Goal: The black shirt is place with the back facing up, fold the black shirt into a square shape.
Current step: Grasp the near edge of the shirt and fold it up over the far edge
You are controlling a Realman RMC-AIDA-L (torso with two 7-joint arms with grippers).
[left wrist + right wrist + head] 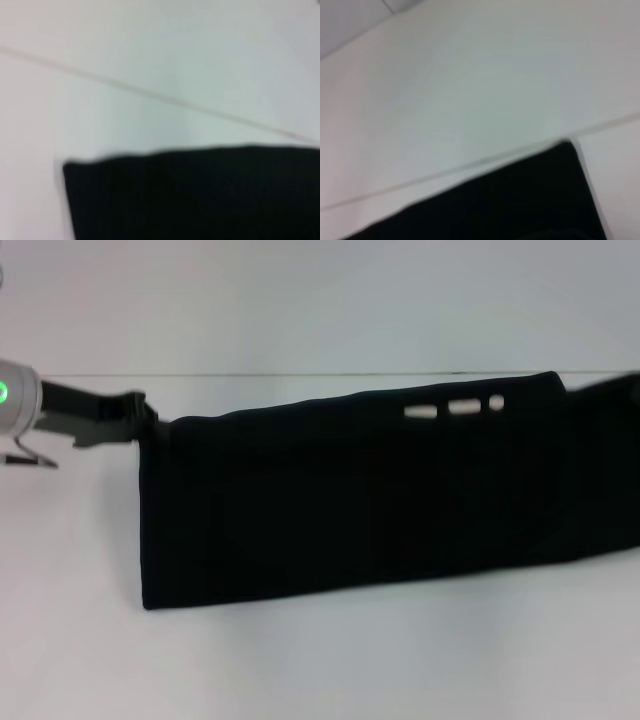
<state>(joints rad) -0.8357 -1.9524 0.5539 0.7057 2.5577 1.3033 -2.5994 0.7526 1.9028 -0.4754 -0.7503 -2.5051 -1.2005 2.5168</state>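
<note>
The black shirt (pixel 350 500) is a long folded band stretched across the white table (pixel 300 670). White letter marks (pixel 450 408) show near its upper edge. My left gripper (pixel 148 418) is at the shirt's upper left corner and is shut on it. My right gripper (pixel 615 388) is a dark shape at the shirt's upper right corner, mostly cut off by the edge of the head view. The left wrist view shows one corner of the shirt (pixel 200 195) over the table. The right wrist view shows another corner of the shirt (pixel 510 205).
A seam in the table runs just behind the shirt's upper edge, with more tabletop beyond it. Bare white tabletop lies in front of the shirt and to its left.
</note>
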